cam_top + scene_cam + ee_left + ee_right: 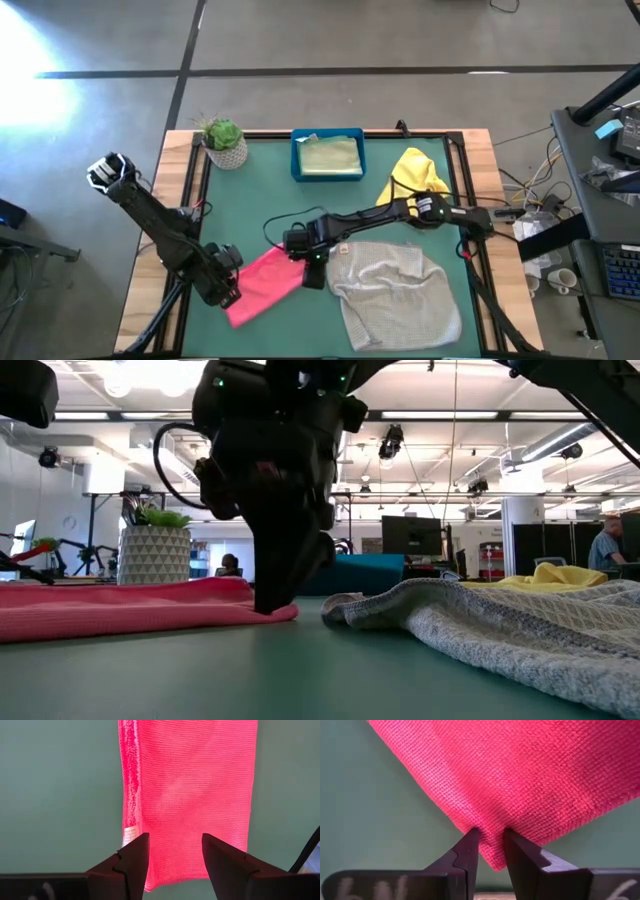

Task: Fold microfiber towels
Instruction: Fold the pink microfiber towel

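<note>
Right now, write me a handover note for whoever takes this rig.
Right gripper: shut on a corner of the hot pink towel, low at the table.
Left gripper: open, over the pink towel's other end, gripping nothing.
Pink towel: lies as a long folded strip on the green mat.
Light grey towel: crumpled beside it, unfolded.
Yellow towel: bunched near the far right, unfolded.
Blue tray: holds a folded pale green towel.
Left: finish pink, then grey and yellow.
</note>
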You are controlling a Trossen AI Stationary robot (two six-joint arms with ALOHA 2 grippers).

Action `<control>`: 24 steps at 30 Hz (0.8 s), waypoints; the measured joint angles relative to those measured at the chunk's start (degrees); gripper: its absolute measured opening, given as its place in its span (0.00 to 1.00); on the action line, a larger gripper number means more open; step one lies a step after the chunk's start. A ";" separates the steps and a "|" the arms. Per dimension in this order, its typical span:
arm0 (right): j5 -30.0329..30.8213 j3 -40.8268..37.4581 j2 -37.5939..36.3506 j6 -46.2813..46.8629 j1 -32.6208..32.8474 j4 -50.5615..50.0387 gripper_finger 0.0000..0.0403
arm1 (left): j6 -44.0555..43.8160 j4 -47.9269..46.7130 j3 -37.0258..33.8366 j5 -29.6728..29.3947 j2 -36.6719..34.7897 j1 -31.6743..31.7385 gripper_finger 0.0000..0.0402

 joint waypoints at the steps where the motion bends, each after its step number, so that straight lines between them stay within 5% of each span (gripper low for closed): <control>1: 0.04 -0.16 0.00 -0.08 -0.21 0.09 0.21 | 0.12 0.02 0.00 -0.01 0.00 0.00 0.41; 24: 14.18 2.06 0.22 -19.97 -12.49 0.37 0.21 | 1.31 3.87 -0.04 -7.88 0.02 0.13 0.41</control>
